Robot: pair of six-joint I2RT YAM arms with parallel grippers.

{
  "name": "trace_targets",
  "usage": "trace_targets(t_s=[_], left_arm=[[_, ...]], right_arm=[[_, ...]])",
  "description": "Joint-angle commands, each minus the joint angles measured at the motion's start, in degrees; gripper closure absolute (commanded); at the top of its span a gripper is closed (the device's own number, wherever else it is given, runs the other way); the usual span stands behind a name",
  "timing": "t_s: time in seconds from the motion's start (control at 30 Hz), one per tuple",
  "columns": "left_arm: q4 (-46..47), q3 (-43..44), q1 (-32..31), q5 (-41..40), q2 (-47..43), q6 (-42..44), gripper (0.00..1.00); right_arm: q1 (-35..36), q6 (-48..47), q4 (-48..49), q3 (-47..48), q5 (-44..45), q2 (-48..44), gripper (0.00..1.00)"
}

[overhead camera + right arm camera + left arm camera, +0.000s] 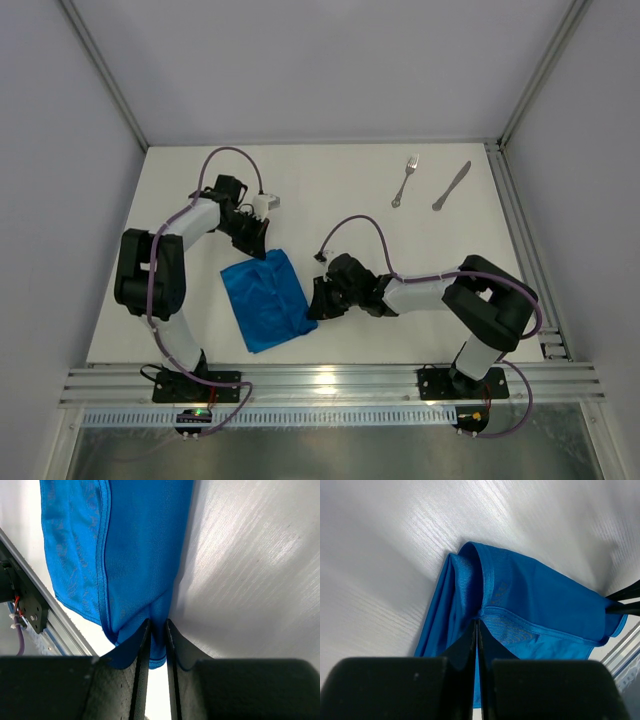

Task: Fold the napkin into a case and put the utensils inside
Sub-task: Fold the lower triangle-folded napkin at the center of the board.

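Observation:
The bright blue napkin lies doubled over on the white table, left of the middle. My left gripper is shut on its far edge; in the left wrist view its closed fingertips pinch the hem of the napkin. My right gripper is slightly open on the napkin's near right corner; in the right wrist view the cloth runs between the fingers. The fork and the knife lie side by side at the far right, away from both grippers.
An aluminium rail runs along the near table edge, also in the right wrist view. Grey walls and frame posts close in the table's sides and back.

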Motion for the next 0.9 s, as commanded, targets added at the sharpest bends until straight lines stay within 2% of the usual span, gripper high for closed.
trace_targets(t_s=[0.0,0.4,0.87], left_arm=[[0.34,0.36,-0.09,0.26,-2.54,0.02,1.00],[-4.49,-1.13,3.60,-0.96,-4.91,2.13,1.00],[-5.72,-1.49,3.86,-2.90,-1.66,5.74,1.00]], right_arm=[[0.40,0.52,1.75,0.27,0.48,0.54,0.79],[0.49,1.49,3.07,0.53,1.18,1.59,0.80],[0.49,1.75,2.01,0.53,3.55,0.37,0.80]])
